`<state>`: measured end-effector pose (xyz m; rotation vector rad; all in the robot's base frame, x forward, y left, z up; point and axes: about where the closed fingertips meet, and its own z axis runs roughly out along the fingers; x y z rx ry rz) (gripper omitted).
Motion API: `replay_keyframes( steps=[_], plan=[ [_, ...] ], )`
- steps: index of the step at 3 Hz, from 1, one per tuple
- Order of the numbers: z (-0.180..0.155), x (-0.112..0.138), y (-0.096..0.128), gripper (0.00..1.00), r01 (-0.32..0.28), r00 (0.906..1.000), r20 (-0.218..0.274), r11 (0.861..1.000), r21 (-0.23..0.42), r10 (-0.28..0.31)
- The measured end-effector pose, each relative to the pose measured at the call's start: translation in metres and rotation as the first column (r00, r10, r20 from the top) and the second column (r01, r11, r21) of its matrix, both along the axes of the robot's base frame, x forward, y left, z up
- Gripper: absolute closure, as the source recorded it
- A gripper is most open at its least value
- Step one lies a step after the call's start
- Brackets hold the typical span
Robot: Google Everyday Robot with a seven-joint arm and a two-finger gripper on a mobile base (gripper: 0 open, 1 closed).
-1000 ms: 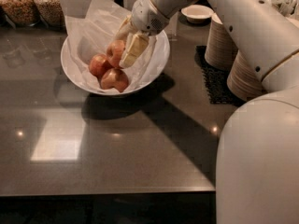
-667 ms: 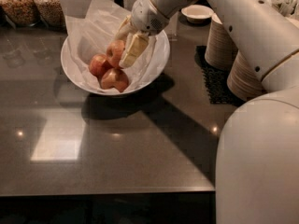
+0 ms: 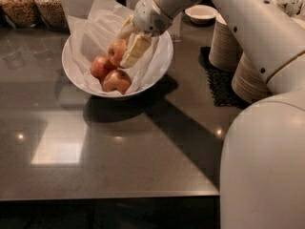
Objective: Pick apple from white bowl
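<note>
Gripper: the gripper [image 3: 125,49] is down inside the bowl [image 3: 164,57], against the upper right side of the apple [image 3: 115,52].
Gripper state: cannot tell whether it is wide, narrow or holding.
Apple: uppermost of three in the bowl, resting on the paper [image 3: 95,27] and touching the two other apples [image 3: 101,67].
Other apples: one at the left and one in front [image 3: 116,81], both lying clear of the gripper.
Bowl: on the desk [image 3: 119,151] toward the back, left of the mat [image 3: 217,82].
Arm: the arm [image 3: 248,27] reaches in from the right, over the bowl's right rim.
Behind: two jars [image 3: 21,6] at the back left, a small dish [image 3: 201,13] at the back right.
Right side: stacked bowls [image 3: 226,44] standing at the mat.
</note>
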<state>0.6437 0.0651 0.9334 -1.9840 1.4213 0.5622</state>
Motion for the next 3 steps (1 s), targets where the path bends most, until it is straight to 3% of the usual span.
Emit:
replay_keyframes(
  steps=[1, 2, 3],
  plan=[
    [0.0000, 0.0000, 0.0000, 0.11, 0.000, 1.0000, 0.000, 1.000, 0.000, 0.000],
    [-0.0001, 0.0000, 0.0002, 0.00, 0.000, 1.0000, 0.000, 1.000, 0.000, 0.000],
    [-0.0001, 0.0000, 0.0002, 0.00, 0.000, 1.0000, 0.000, 1.000, 0.000, 0.000]
  ],
)
